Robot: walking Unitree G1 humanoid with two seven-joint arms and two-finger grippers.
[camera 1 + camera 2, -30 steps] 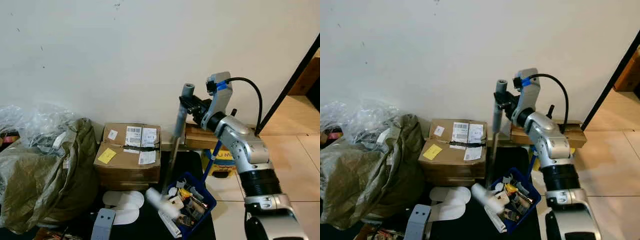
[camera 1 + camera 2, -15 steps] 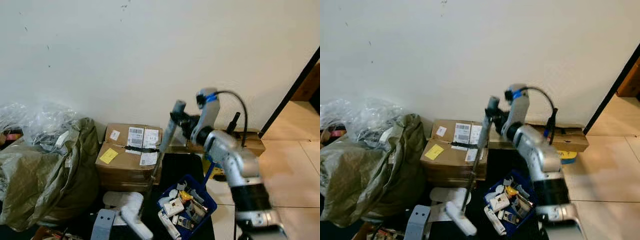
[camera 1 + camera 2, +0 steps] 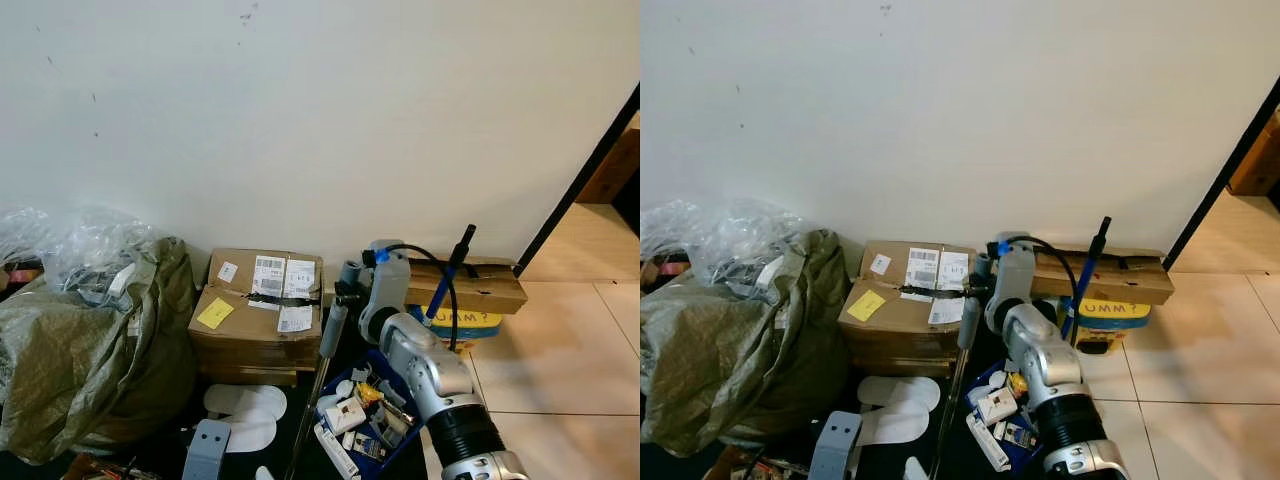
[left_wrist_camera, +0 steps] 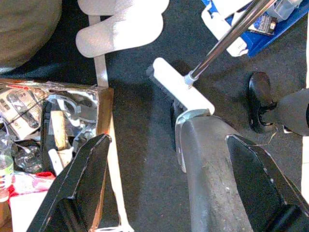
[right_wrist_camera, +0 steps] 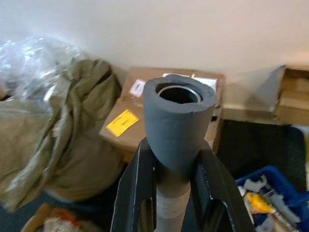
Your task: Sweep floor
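Note:
I hold a broom with a grey foam grip (image 3: 334,322) and a metal pole, tilted, its top close to the wall. My right gripper (image 3: 345,292) is shut on the grip just below its top; in the right wrist view both black fingers (image 5: 139,193) clamp the foam. The white broom head (image 4: 182,91) rests on the dark mat (image 4: 145,159). My left gripper (image 4: 169,193) hangs low over that mat, open and holding nothing, with a grey part of my body under it.
Cardboard boxes (image 3: 256,310) stand against the wall behind the broom. An olive sack (image 3: 90,345) lies left. A blue bin (image 3: 400,425) of small items sits right of the pole, white slippers (image 3: 245,410) left. Bare tiles (image 3: 545,375) lie right.
My right arm has come down and swung left with the broom. The handle top dropped from chest height to box height, and the broom head moved from the blue bin onto the mat.

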